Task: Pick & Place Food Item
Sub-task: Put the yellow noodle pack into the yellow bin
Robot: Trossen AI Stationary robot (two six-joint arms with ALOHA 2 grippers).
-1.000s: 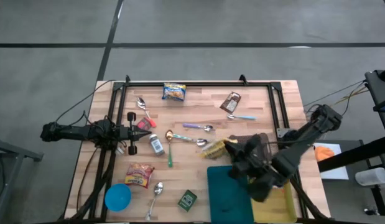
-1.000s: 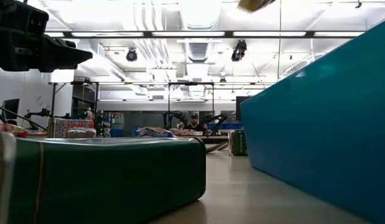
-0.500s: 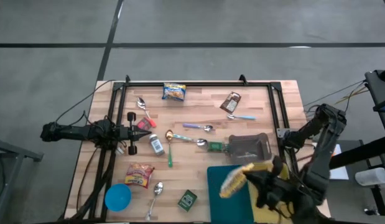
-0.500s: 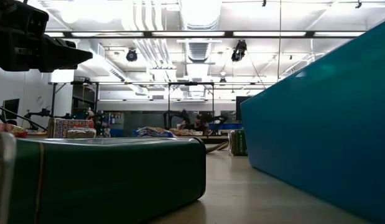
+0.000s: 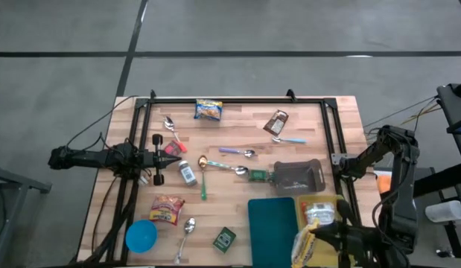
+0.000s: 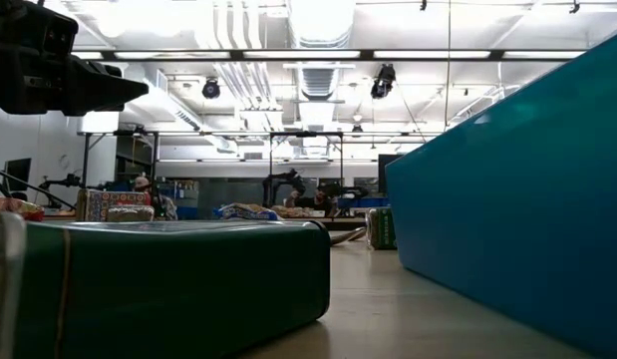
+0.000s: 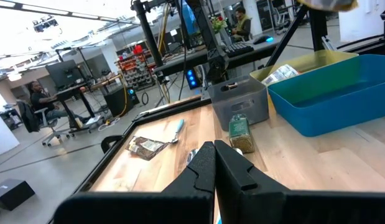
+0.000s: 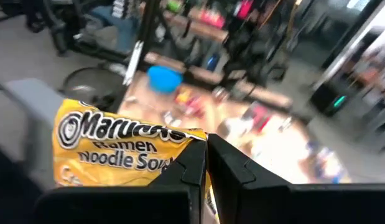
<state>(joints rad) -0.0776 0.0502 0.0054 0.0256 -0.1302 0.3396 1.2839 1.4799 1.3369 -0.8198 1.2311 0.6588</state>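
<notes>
The right gripper (image 5: 317,246), at the high view's lower right, is pinching a ramen packet (image 5: 306,247) in its closed fingers beside the yellow bin (image 5: 323,207). The yellow packet is showing "Ramen Noodle Soup" lettering. Farther off, at mid-left, the left gripper (image 5: 175,158) is resting closed and empty over the table (image 5: 237,130).

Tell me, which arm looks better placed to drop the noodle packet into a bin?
The right: its pincer is shut on the ramen packet beside the yellow bin. The left pincer rests far off, shut and empty.

Grey bin (image 5: 296,176) crowds teal tray (image 5: 273,219); table centre (image 5: 237,134) cluttered.
</notes>
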